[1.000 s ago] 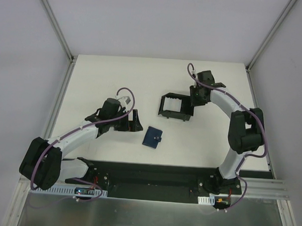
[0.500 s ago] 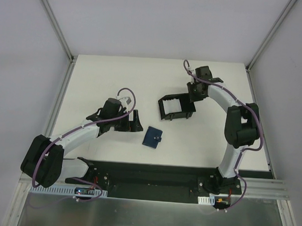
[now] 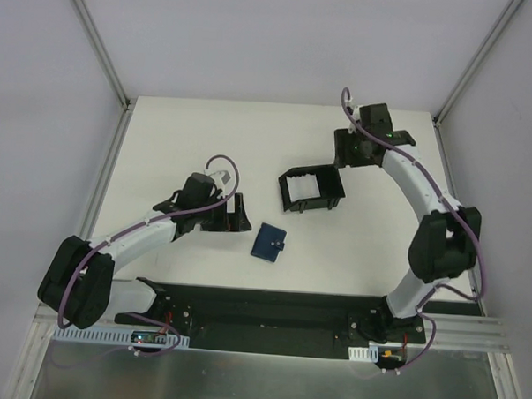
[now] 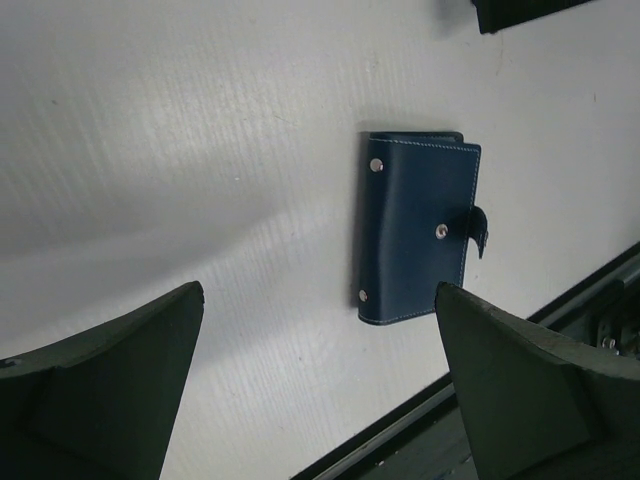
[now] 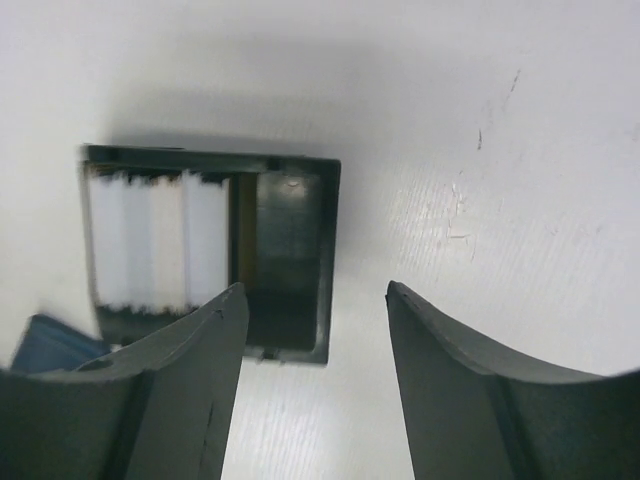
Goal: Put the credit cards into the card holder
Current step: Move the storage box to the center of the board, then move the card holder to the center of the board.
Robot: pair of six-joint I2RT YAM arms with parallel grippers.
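finding: the right gripper (image 5: 315, 287) has let go of the tray (image 5: 330, 250) and drawn back. a second ago it sat against the tray's right wall with its jaws close together. now it stands off to the far right of the tray, clear of it, with jaws apart and nothing between them. the tray lies in near enough the same place, mid-table.

cards (image 5: 150, 240): pale strips show in the left part of the tray in the right wrist view, with a yellowish edge beside them. they are blurred, and a count is not possible. none has left the tray.

holder (image 4: 415, 240): it lies flat on the table (image 3: 180, 134), nearer than the tray and to its left, folded shut with the snap tab unfastened. it has not moved.

left gripper (image 4: 318, 290): unchanged over the last second, it hovers just left of the holder with jaws fully apart and holds nothing.

assessment: the release looks like the end of an adjustment to the tray, not a pick, as no card came away with it. the task proper is not yet begun. the holder must be opened before any card can go in, and the left gripper is best placed for that. the thin cards lying flat within raised walls are likely to be awkward to pinch.
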